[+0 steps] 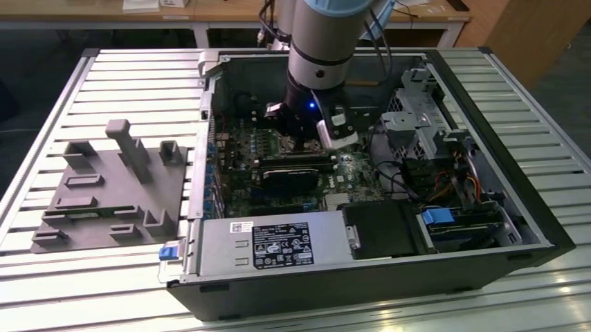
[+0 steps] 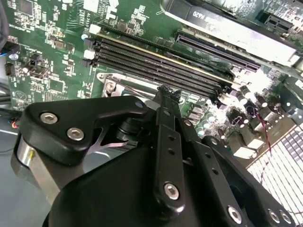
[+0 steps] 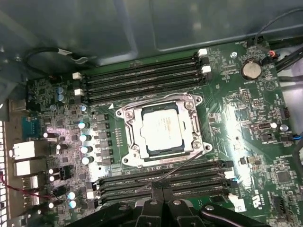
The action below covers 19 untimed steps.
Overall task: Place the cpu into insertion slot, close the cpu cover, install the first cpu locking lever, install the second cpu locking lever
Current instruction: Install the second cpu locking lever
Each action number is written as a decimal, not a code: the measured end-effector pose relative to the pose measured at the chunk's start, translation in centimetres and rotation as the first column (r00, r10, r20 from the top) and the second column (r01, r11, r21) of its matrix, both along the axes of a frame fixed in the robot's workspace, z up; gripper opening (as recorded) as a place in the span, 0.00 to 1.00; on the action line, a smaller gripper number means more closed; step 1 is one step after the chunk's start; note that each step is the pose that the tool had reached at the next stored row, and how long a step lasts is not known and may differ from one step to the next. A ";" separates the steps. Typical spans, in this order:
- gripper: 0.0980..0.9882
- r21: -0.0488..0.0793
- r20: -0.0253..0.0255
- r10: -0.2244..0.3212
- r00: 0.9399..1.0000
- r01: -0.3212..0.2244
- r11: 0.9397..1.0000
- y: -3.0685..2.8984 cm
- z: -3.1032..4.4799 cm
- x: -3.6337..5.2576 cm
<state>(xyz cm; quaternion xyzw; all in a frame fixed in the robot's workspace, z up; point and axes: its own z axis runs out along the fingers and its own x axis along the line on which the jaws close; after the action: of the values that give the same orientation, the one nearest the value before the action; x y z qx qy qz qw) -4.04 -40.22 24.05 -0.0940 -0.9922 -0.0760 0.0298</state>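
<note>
Looking down through the first wrist view, you see the cpu (image 3: 162,129), a small flat square chip with a dull silver-grey metal top, lying in the insertion slot (image 3: 142,149), the square dark-framed socket on the green circuit board (image 3: 246,118). The cpu cover (image 3: 196,125), a thin silver metal frame plate with a square cut-out, lies flat around the chip, so the chip's top shows through the opening. A thin wire lever (image 3: 175,169) runs slantwise from the socket's edge across the long black memory slots (image 3: 161,182) towards the black gripper (image 3: 162,190). Your jaws are pressed together, tip to tip, and they meet right at the end of that lever; they do not pinch it.

In the exterior view, your arm (image 1: 323,41) reaches down into the open black computer case (image 1: 369,277) on the slatted metal counter (image 1: 120,90). A grey moulded fixture tray (image 1: 111,187) sits on the counter at the exterior view's left.
</note>
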 end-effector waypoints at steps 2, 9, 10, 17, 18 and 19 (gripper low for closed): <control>0.00 0.002 0.000 0.001 1.000 -0.001 1.000 0.00 -0.32 0.00; 0.00 0.025 0.000 0.015 1.000 -0.015 1.000 0.00 -1.22 -0.23; 0.00 0.028 0.000 0.018 1.000 -0.018 0.999 0.00 -1.34 -0.32; 0.00 0.058 0.001 0.042 0.999 -0.042 0.997 -0.02 -2.24 -1.11; 0.00 0.062 0.001 0.045 0.999 -0.045 0.997 -0.05 -2.38 -1.17; 0.00 0.067 0.001 0.049 0.999 -0.049 0.997 -0.06 -2.49 -1.22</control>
<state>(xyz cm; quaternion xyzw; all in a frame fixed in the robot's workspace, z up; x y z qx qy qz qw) -5.26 -40.28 21.56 -0.0689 -0.9911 -0.1084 0.0351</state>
